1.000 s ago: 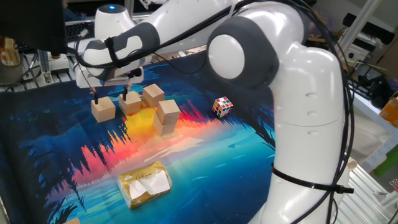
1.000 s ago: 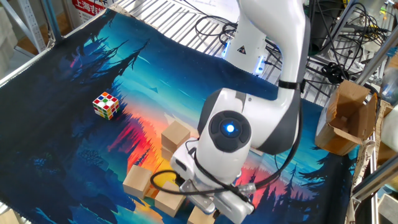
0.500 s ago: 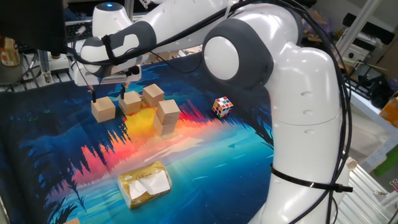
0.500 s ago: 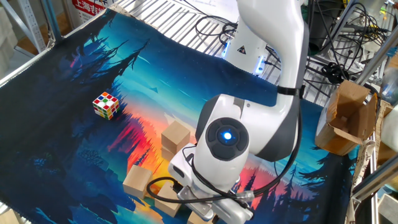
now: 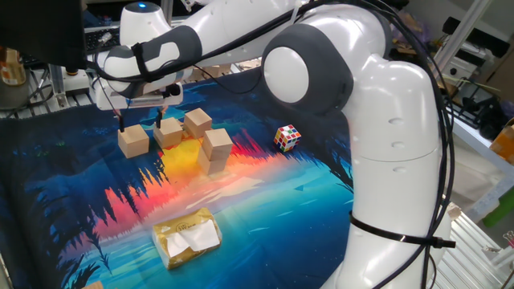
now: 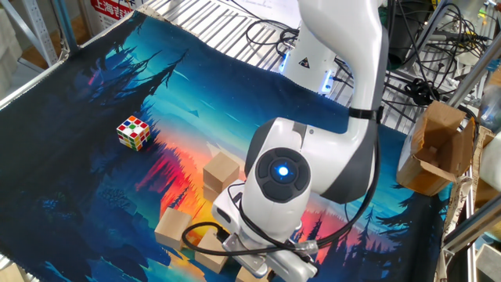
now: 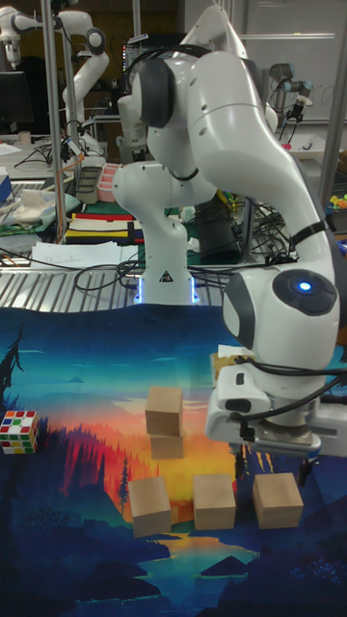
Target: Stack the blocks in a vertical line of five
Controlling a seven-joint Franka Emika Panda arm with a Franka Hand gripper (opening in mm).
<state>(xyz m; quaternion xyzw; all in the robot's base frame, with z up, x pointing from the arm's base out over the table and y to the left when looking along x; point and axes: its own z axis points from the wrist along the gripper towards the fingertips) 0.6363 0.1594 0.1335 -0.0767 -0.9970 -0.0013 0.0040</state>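
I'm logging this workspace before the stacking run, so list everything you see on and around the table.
wooden blocks: five, light tan; three in a row, two stacked behind them on the mat
puzzle cube: one, multicoloured; on the mat, apart from the blocks
wrapped packet: one, yellowish; near the mat's edge, away from the blocks
mat: one, blue, orange and pink print; covers the table
cardboard box: one, brown; on the mat, at its corner
robot arm: one, white and grey
pincer: one, open, over the end block of the row
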